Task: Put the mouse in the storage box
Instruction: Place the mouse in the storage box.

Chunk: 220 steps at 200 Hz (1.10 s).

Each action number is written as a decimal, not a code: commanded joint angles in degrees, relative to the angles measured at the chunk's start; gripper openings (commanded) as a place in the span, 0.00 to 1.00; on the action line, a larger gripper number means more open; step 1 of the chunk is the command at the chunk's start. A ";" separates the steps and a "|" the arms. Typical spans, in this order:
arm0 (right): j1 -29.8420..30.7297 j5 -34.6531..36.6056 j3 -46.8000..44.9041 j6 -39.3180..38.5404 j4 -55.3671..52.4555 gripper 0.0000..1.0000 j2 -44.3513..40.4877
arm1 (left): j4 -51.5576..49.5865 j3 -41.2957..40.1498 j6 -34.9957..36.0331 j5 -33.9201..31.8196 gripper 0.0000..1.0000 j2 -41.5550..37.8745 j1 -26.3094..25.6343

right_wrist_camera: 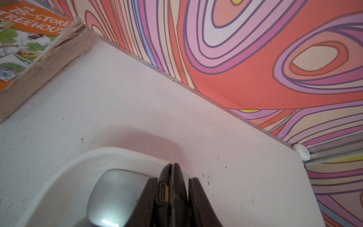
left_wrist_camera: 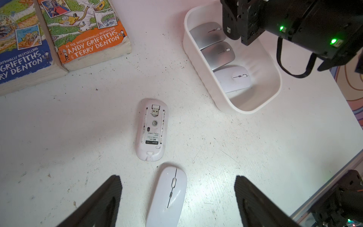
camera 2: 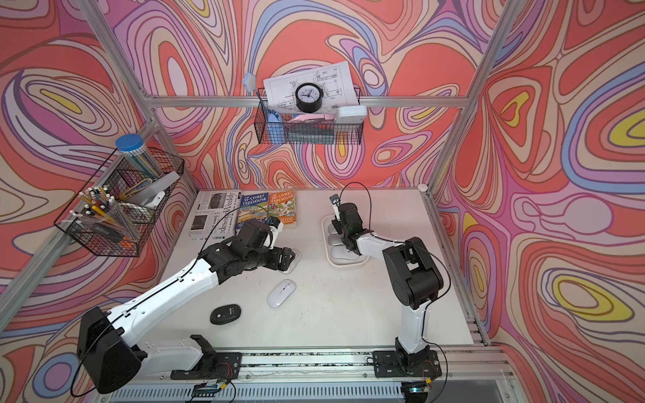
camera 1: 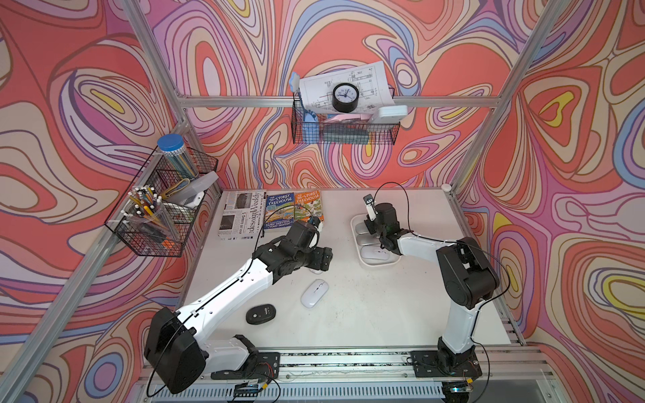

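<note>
Three mice lie loose on the white table point(camera 1: 401, 307) in front of me. Nearest the rail is a black mouse point(camera 1: 260, 314), upside down and on its own. A little farther in, toward the middle, a white mouse point(camera 1: 314, 293) lies top up with its scroll wheel showing. Just beyond it, close but not touching, an upside-down white mouse point(left_wrist_camera: 151, 129) shows its label and a USB dongle in its slot. In both top views my left arm covers most of it. The left gripper point(left_wrist_camera: 176, 176) hangs over these two with its jaws spread wide and nothing in them. From its wrist camera the upright white mouse appears between the two fingers point(left_wrist_camera: 102, 200), down on the table.

Farther back and to the right stands the storage box point(camera 1: 379, 265), its long side running away from me. Inside, overlapping in a row, are a third white mouse point(left_wrist_camera: 233, 78) at the near end and two silver mice point(left_wrist_camera: 218, 54) behind it. My right gripper point(right_wrist_camera: 173, 177) is over the box's far end, clenched on a slim black mouse point(right_wrist_camera: 172, 198). That mouse is held on edge, with its charging port facing the wrist camera and its tip crossing the far rim in that view. I cannot tell whether it touches the box.

At the back left, two Treehouse paperbacks point(camera 1: 279, 211) lie flat side by side next to a Design Weekly paper point(camera 1: 241, 214). Black wire baskets point(camera 1: 157, 223) hang on the left and back walls, and the back one carries a black clock point(camera 1: 345, 97).
</note>
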 commanded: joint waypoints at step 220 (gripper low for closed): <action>-1.64 -9.79 -1.22 -7.09 4.51 0.73 0.99 | -0.10 -0.70 -1.83 0.38 0.88 3.58 0.01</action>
